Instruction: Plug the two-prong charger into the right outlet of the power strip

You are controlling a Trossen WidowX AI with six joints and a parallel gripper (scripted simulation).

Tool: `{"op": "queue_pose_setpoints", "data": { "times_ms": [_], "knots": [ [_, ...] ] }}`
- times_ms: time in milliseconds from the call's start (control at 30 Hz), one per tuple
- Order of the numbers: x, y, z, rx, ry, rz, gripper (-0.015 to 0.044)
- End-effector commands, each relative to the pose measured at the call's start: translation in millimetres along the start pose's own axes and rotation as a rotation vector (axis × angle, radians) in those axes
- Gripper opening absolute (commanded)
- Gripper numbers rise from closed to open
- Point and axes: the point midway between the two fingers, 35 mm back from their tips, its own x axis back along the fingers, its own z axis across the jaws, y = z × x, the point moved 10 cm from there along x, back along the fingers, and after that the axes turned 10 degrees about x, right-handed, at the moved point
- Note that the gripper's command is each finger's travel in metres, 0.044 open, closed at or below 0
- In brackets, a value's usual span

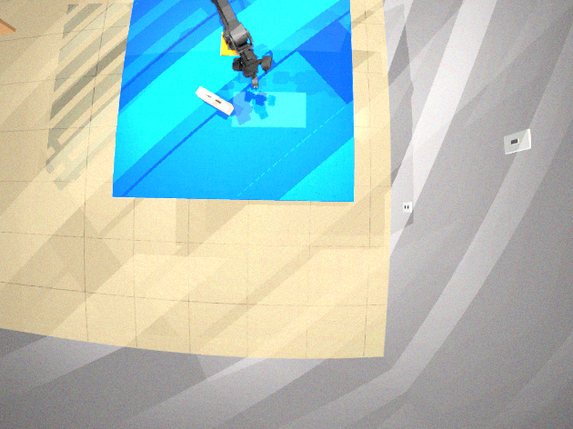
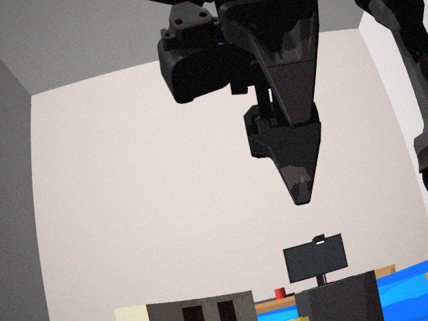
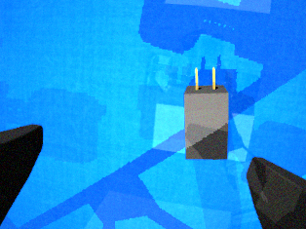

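The black parallel-jaw gripper stands wide open, with nothing between its fingers. The grey, box-shaped two-prong charger lies on the blue tabletop, nearer the right-hand fingertip in the wrist view. The long white power strip rests apart from the charger; both prongs are outside its outlets.

A dark monitor stands behind the table, a red cylinder near it; a small white plate with two dark slots and a larger pale plate also show
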Motion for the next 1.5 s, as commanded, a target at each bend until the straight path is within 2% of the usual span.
{"op": "queue_pose_setpoints", "data": {
  "times_ms": [0,333,667,1467],
  "knots": [
    [-13,3,-2,0.072,-0.072,0.058,0.044],
    [-39,6,-5,0.235,-0.204,0.194,0.044],
    [-41,5,-3,0.238,-0.206,0.197,0.044],
    [-75,3,-11,0.238,-0.206,0.197,0.044]
  ]
}}
